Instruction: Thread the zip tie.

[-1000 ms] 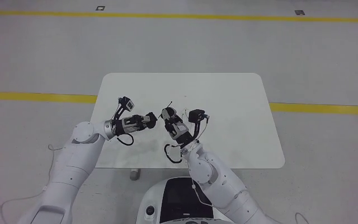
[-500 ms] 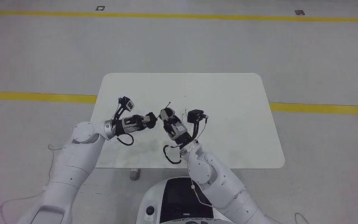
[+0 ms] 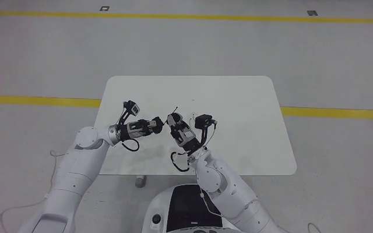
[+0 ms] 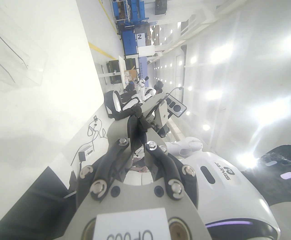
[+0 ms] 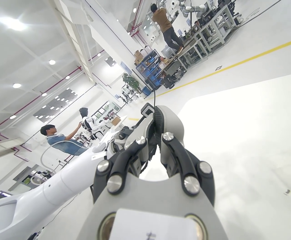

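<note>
Zip tie (image 5: 154, 100) over white table (image 3: 245, 99) (yellow-lined grey floor (image 3: 233, 46))

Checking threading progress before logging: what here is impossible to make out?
Top view: whether the thin black zip tie reaches the left gripper; too small.
Right wrist view: the tie's lower length, hidden inside the right gripper.
Left wrist view: anything the left gripper holds; its fingers cover it.

This is a robotics lab in a large industrial hall. The pale poured floor (image 3: 58, 58) carries yellow lane lines (image 3: 186, 17), and a white table (image 3: 233, 99) stands alone on it. Far off, under a high ceiling with round lights (image 5: 52, 62), are equipment-laden workbenches (image 5: 204, 25), racks of blue bins (image 5: 147, 70), a humanoid robot (image 5: 87, 122) and bench-mounted robot arms (image 5: 193, 8).
</note>
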